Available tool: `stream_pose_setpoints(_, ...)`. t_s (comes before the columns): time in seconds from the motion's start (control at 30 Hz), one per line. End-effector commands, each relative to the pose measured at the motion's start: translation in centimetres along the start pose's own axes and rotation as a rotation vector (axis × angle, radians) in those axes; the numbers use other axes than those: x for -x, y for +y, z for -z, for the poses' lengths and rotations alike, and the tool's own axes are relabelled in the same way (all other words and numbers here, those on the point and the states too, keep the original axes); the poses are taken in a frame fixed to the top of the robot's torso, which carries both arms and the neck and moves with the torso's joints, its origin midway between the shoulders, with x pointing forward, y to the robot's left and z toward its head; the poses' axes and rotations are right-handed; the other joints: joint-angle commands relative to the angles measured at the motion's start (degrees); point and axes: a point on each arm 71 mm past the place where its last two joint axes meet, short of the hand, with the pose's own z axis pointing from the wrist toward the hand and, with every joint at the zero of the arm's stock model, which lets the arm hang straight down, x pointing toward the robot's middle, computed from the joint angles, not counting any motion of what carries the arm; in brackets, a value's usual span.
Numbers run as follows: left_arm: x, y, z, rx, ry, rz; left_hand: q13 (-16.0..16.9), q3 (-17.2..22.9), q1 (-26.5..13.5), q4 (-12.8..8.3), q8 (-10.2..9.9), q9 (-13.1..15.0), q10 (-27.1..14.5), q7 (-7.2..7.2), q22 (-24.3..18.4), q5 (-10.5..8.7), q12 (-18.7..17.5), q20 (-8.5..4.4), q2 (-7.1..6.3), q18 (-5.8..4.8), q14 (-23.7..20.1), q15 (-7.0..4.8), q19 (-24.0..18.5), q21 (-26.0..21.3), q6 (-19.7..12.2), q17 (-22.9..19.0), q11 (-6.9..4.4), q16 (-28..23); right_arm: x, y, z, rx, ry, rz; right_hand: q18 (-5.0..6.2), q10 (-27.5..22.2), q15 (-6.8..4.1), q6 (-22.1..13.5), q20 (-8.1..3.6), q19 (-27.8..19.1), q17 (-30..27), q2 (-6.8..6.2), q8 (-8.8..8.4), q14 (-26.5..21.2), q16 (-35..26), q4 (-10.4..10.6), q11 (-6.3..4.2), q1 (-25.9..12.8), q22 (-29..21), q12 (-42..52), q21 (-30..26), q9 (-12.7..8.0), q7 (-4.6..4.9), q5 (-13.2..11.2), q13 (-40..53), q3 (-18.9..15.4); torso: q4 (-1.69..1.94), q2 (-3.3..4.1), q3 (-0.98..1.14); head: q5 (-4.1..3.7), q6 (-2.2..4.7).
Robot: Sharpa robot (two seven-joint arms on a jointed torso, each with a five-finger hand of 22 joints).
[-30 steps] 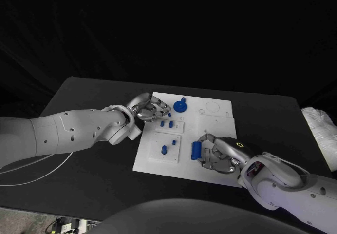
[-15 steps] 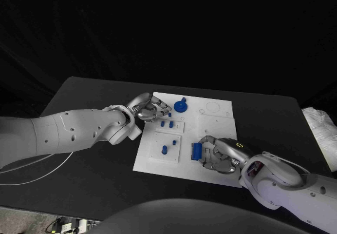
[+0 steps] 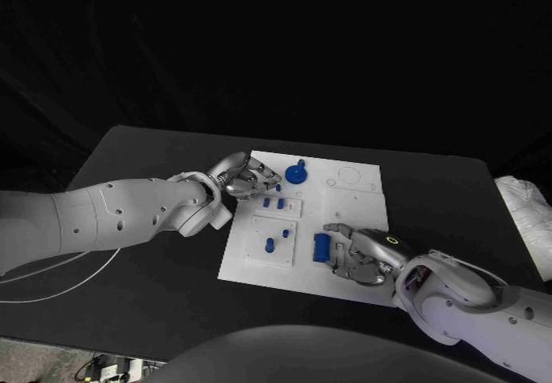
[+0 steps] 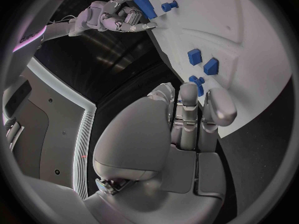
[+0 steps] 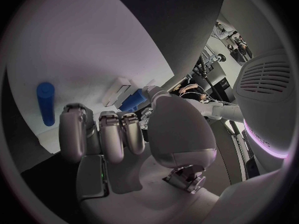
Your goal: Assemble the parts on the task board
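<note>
Since the earlier frames the right hand [image 3: 359, 257] has shifted slightly toward the robot along the near right part of the task board [image 3: 356, 185], and the blue rectangular block [image 3: 320, 248] now shows more fully on the side of the hand facing the left arm. The left hand [image 3: 244, 177] has not moved.

The block lies just beside the right hand's fingers [image 3: 341, 252], its long axis running from the board's far edge toward its near edge. The fingers are curled in close together next to it; the right wrist view shows a blue piece [image 5: 132, 101] beyond the fingertips, but the hand is not gripping the block.

The left hand sits at the far left edge of the board, fingertips just beside a small blue piece [image 4: 198, 82]; it is not held. Just beyond this hand stands a round blue part with a knob [image 3: 296, 173]. Between the two hands lie two small blue blocks [image 3: 273, 203] and a short blue peg [image 3: 268, 244], its long axis pointing away from the robot.
</note>
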Motion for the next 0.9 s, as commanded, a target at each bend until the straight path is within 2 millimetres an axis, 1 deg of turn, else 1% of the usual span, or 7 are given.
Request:
stream_pose_setpoints(0.03,-0.2,-0.1,0.0,-0.001,0.015,0.011,-0.1,0.2,-0.4,0.1,0.2,0.1,0.0,0.24,7.9,0.19,0.3,0.53,0.16,0.35,-0.1,0.45,0.0,-0.4,-0.1,-0.1,0.50,0.2,-0.2,0.1,0.0,0.005,0.022,0.014,0.70,6.1,-0.57,-2.4,0.01,-0.6,15.1,-0.15,-3.46,6.1,0.2,-0.1,-0.66,-0.3,10.6,0.2,-0.7,-1.1,1.89,-0.5,15.1,-0.5,0.00,0.01,0.00,0.02,-0.01)
stream_pose_setpoints(0.27,-0.2,-0.1,-0.1,0.000,0.016,0.011,-0.1,0.2,-0.5,0.1,0.2,0.1,0.0,0.25,7.9,0.19,0.3,0.56,0.18,0.35,-0.1,0.49,0.0,-0.4,-0.1,-0.1,0.52,0.2,0.0,0.3,0.2,0.022,-0.013,0.011,0.93,6.1,-1.37,-5.8,-0.68,-1.1,15.1,-0.34,-8.23,6.1,0.2,0.0,-1.50,-0.4,10.3,0.2,-1.8,-2.3,0.98,-4.5,15.1,-1.4,-0.02,-0.02,0.01,0.05,-0.01)
stream_pose_setpoints(0.33,-0.2,-0.1,0.0,-0.001,0.015,0.010,-0.1,0.2,-0.5,0.1,0.2,0.1,0.0,0.25,7.9,0.19,0.3,0.56,0.18,0.35,-0.1,0.49,0.0,-0.4,-0.1,-0.1,0.52,0.2,0.2,0.3,0.3,0.028,-0.034,0.009,0.99,6.1,-1.73,-6.3,-0.99,-1.3,15.1,-0.51,-8.80,6.1,0.2,0.3,-1.85,-0.5,10.2,0.2,-2.1,-2.4,0.60,-9.0,15.1,-2.2,-0.05,-0.02,0.00,0.09,-0.01)
stream_pose_setpoints(0.47,-0.1,-0.1,0.0,-0.010,0.007,0.009,-0.1,0.2,-0.5,0.1,0.2,0.1,0.0,0.25,7.9,0.19,0.3,0.57,0.19,0.35,-0.1,0.49,0.0,-0.4,-0.1,-0.1,0.52,0.2,0.9,0.3,0.9,0.047,-0.102,0.001,0.96,6.1,-2.14,-5.2,-1.44,-1.1,15.1,-3.03,-7.61,6.1,0.2,1.7,-2.19,-1.7,10.2,0.2,-2.2,-2.1,0.22,-23.7,15.1,-6.8,-0.02,-0.05,-0.03,0.12,-0.01)
stream_pose_setpoints(0.57,0.0,-0.1,0.1,-0.016,0.000,0.009,-0.1,0.2,-0.6,0.0,0.2,0.1,0.0,0.25,7.9,0.19,0.3,0.58,0.20,0.35,-0.1,0.51,0.0,-0.4,-0.1,0.0,0.53,0.2,2.0,0.2,1.6,0.065,-0.160,-0.005,0.76,6.1,-2.16,-2.8,-1.55,-0.5,15.1,-4.12,-4.74,6.1,0.2,1.9,-2.22,-2.7,10.5,0.2,-1.5,-1.5,0.29,-27.2,15.1,-8.7,0.05,-0.15,-0.07,0.02,-0.01)
stream_pose_setpoints(0.67,0.0,-0.1,0.1,-0.019,-0.006,0.009,-0.1,0.2,-0.6,0.0,0.2,0.1,0.0,0.25,7.9,0.19,0.3,0.58,0.20,0.35,-0.1,0.51,0.0,-0.4,-0.1,0.0,0.53,0.2,3.4,0.0,2.2,0.079,-0.205,-0.008,0.53,6.1,-2.13,2.5,-1.52,0.1,15.1,-1.66,0.47,6.1,0.2,1.7,-2.15,-2.5,10.9,0.2,-0.7,-0.4,0.35,-25.5,15.1,-7.6,0.04,-0.14,-0.11,-0.05,-0.01)
stream_pose_setpoints(0.9,0.0,-0.3,0.0,-0.025,-0.010,0.011,-0.1,0.3,-0.6,0.0,0.2,0.1,0.0,0.23,7.9,0.21,0.3,0.60,0.22,0.37,0.0,0.51,-0.1,-0.4,-0.1,0.0,0.54,0.3,4.9,-0.3,3.2,0.103,-0.219,-0.019,0.42,6.1,-1.79,12.0,-1.31,0.2,15.1,1.39,9.05,6.1,0.2,-0.4,-1.77,2.8,11.0,0.2,-0.4,1.9,0.82,-5.1,15.1,-4.0,-0.06,0.02,-0.13,-0.20,-0.01)
